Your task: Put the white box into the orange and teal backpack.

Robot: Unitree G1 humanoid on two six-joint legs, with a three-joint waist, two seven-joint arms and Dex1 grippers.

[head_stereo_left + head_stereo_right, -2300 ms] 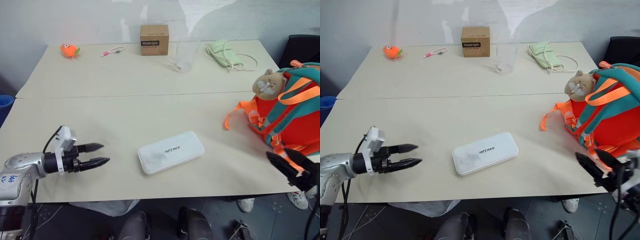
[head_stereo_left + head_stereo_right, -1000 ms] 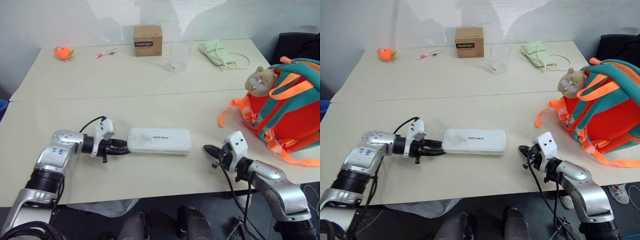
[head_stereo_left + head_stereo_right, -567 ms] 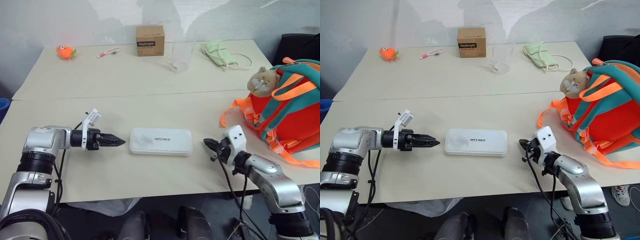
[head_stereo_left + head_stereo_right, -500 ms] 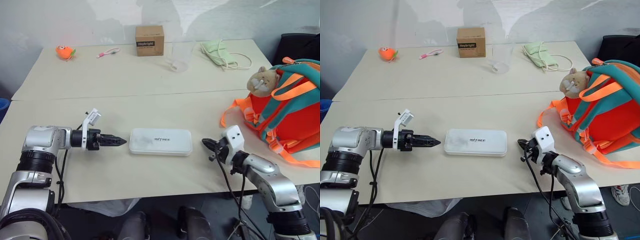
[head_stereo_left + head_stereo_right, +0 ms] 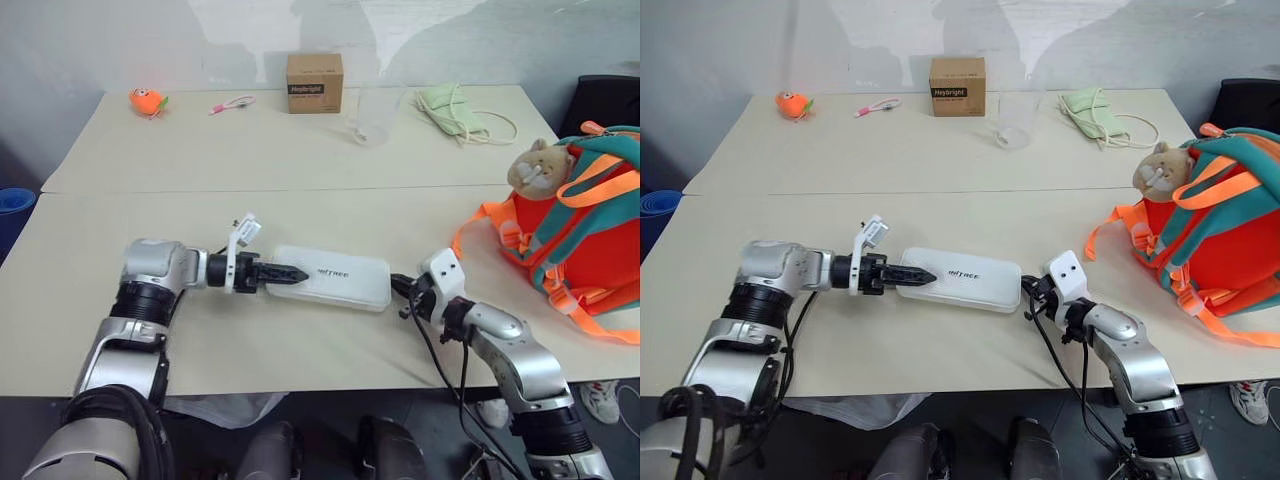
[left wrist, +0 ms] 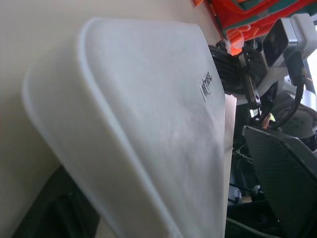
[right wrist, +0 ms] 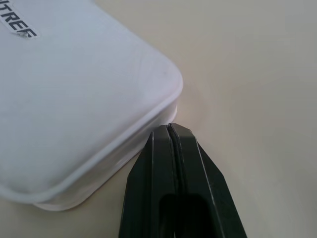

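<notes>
The white box (image 5: 335, 279) lies flat on the near half of the table, with its lettering up. My left gripper (image 5: 297, 272) is at the box's left end. In the left wrist view one black finger (image 6: 285, 181) stands clear of the box (image 6: 148, 124) and the other sits low beside it, so the jaws are open around that end. Shut, my right gripper (image 5: 396, 285) touches the box's right corner (image 7: 89, 89) with its joined tips (image 7: 169, 129). At the right edge of the table stands the orange and teal backpack (image 5: 590, 240), which carries a tan plush (image 5: 537, 168).
Along the far edge are an orange toy (image 5: 147, 100), a pink item (image 5: 230, 103), a brown cardboard box (image 5: 315, 82), a clear cup (image 5: 372, 115) and a pale green pouch with cord (image 5: 455, 108). A black chair (image 5: 605, 100) stands behind the backpack.
My left gripper has moved right from beside the box onto its left end and has rolled. The right gripper has closed the small gap to the box's right corner.
</notes>
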